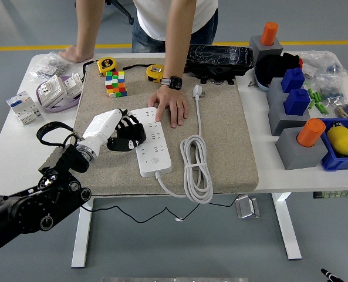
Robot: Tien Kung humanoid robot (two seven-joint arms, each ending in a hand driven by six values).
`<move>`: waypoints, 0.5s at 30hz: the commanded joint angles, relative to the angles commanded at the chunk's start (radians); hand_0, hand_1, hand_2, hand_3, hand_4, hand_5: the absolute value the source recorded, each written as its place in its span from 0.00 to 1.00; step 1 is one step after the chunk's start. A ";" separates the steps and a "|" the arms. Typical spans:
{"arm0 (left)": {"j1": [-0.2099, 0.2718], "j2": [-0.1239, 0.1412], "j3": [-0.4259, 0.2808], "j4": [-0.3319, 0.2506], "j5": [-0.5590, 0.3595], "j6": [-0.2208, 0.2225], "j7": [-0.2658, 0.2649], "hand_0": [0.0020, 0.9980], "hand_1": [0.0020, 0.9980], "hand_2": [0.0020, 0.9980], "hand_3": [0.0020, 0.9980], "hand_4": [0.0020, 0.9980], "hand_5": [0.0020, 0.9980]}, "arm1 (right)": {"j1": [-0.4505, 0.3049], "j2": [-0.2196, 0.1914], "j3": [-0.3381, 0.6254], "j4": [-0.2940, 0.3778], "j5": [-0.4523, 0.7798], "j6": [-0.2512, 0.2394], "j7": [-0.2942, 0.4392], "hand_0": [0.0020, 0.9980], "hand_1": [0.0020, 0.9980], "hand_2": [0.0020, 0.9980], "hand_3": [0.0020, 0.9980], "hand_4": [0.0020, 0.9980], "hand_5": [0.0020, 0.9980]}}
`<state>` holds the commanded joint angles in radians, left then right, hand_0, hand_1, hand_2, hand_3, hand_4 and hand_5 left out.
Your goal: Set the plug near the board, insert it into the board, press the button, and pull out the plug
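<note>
My left hand [122,130] comes in from the left and lies on the beige mat [220,153], with its fingers curled around the black plug [130,141]. The plug sits at the left edge of the white power strip [151,141], touching it or nearly so; I cannot tell from here whether its pins are over any socket. Only a fingertip of my right hand is in the picture, at the bottom right corner.

I judge the plug to be a light, hard block of plastic, rather chunky, with smooth sides that may slip if I squeeze weakly. It will not bend, so a firm hold on its two broad sides, thumb against fingers, should be best, and the pin side must stay free. The pins I think are stiff, but they could scrape the strip if I come in tilted.

The power strip looks light also and could slide on the mat when I push or pull. To the right of my hand, a person's hand [172,107] lies flat on the mat beside the far end of the strip and seems to keep it in place. This should help with pushing in and with pulling out.

Further right, the strip's white cable [196,167] lies in a loose coil, soft and well apart from my hand.
</note>
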<state>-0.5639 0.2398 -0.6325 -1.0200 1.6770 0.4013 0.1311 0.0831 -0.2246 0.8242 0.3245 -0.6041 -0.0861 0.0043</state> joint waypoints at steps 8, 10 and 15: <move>0.005 0.003 -0.004 -0.013 -0.017 0.022 -0.054 0.35 0.47 0.49 0.53 0.72 0.00 | -0.002 -0.001 -0.001 0.000 -0.001 0.000 0.000 0.60 0.64 0.64 0.55 0.96 0.50; 0.007 0.003 -0.007 -0.012 -0.023 0.032 -0.072 0.35 0.47 0.49 0.53 0.72 0.00 | -0.002 -0.001 -0.001 0.000 -0.001 0.000 0.000 0.60 0.64 0.64 0.55 0.96 0.50; 0.015 0.004 -0.014 -0.008 -0.041 0.067 -0.128 0.35 0.47 0.49 0.54 0.72 0.00 | -0.003 0.001 0.002 0.000 -0.002 0.000 0.000 0.60 0.64 0.64 0.56 0.96 0.50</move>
<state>-0.5492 0.2440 -0.6466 -1.0278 1.6355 0.4687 0.0028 0.0797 -0.2237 0.8261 0.3250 -0.6061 -0.0859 0.0047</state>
